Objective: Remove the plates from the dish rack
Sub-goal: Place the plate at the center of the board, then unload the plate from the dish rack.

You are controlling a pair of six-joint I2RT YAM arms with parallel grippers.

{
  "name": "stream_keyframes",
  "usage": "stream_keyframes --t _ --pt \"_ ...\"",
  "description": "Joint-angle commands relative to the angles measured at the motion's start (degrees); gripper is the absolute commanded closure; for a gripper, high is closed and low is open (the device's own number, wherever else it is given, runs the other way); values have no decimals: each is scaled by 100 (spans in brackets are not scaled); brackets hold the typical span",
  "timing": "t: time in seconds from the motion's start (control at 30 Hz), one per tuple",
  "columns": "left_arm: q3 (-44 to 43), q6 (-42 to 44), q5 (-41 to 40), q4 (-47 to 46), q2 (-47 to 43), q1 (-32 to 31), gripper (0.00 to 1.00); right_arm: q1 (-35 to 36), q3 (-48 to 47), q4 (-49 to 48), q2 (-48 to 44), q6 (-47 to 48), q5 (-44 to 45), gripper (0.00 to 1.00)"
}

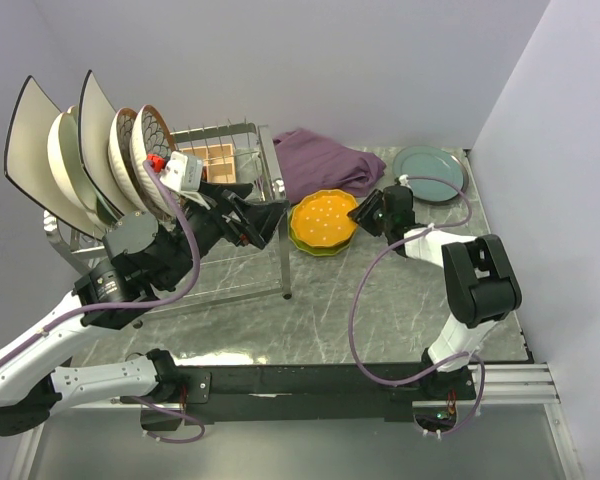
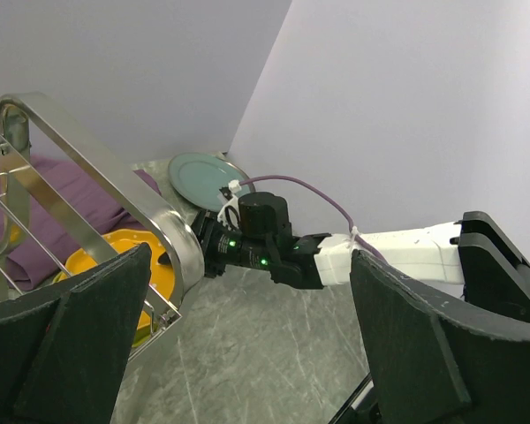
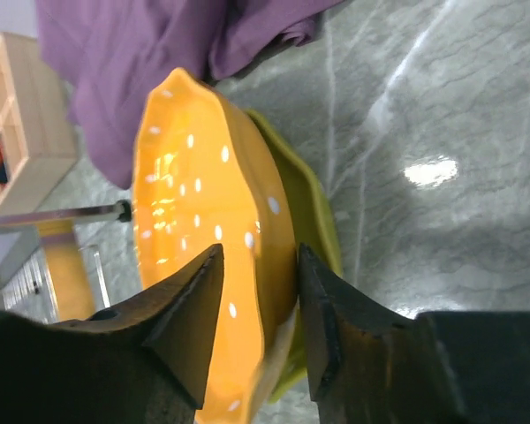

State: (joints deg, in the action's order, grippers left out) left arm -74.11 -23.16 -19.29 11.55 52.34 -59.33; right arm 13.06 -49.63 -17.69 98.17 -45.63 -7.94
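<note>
While the right gripper [image 3: 261, 256] pinches the rim of the orange dotted plate [image 3: 208, 221] with jaws narrow, one finger on its face and one beneath, that plate lies on a lime-yellow plate [image 3: 316, 208] near the middle of the worktop [image 1: 400, 320], toward the far edge. I judge this to be the set-down step. The next move calls for opening the jaws and drawing back low, without dragging the stack.

A teal-green plate [image 1: 430, 172] lies flat in the far right corner. Several plates [image 1: 80, 150] stand upright in the dish rack [image 1: 282, 265] along the left edge, so most of the unloading looks undone. The left gripper [image 2: 249, 256] hangs wide and empty by the rack's end rail.

The surface is glossy grey marble pattern — probably slippery. Plain pale walls close it in behind and on both sides — a purple cloth [image 1: 325, 160] lies at the far edge.
</note>
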Motion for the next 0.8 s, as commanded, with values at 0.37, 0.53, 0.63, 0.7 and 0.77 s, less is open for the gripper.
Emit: stream_keyframes --t 0.37,0.53,0.63,0.7,0.77 --pt "-78 110 57 -206 101 -26 1 12 -838 715 281 300 496 73" --pt "-139 127 -5 -162 110 -26 0 83 -944 873 387 300 522 78" --pt "-244 145 -127 -92 110 -26 1 109 -987 977 326 361 504 77" --pt "-419 171 -302 48 180 -26 1 127 -1163 1214 116 423 496 75" --pt "-858 250 -697 346 312 -26 0 144 -1233 1470 -174 449 487 66"
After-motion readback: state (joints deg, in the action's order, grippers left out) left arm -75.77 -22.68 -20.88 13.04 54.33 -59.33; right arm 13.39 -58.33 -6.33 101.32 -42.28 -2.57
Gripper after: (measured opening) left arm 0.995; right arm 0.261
